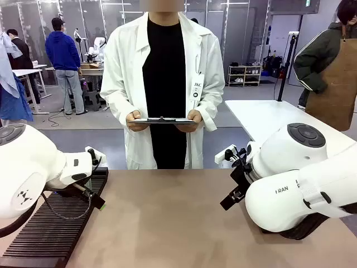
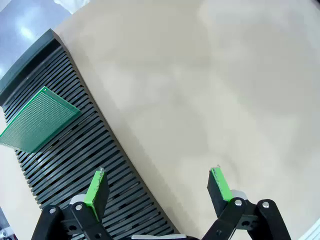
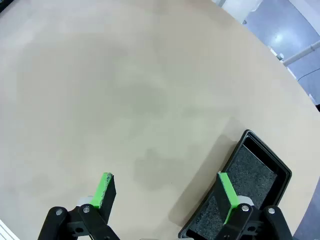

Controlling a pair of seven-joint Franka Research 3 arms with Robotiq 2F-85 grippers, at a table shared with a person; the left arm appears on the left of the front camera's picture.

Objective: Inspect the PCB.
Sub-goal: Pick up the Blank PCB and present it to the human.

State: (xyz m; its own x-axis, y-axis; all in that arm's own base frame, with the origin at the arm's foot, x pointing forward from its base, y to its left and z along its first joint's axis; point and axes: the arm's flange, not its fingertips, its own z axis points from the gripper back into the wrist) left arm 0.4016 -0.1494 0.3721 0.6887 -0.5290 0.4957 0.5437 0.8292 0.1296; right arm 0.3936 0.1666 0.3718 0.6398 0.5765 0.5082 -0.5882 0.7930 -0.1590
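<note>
The PCB (image 2: 39, 119), a thin green board with a fine dotted grid, rests tilted on the black slotted rack (image 2: 95, 150), at the upper left of the left wrist view. My left gripper (image 2: 159, 187) hangs open above the rack's inner edge and the bare table, well short of the board, with nothing between its green pads (image 2: 97, 190). Over the beige table my right gripper (image 3: 166, 191) is open and empty too, one finger (image 3: 227, 192) above a shallow black tray (image 3: 267, 152) lined with dark foam.
At the far side of the table a person in a white coat holds a clipboard (image 1: 162, 120) flat in both hands. The rack (image 1: 50, 234) lies along the table's left under my left arm (image 1: 33, 167). My right arm (image 1: 295, 190) is at the right. Bare tabletop (image 1: 167, 218) lies between.
</note>
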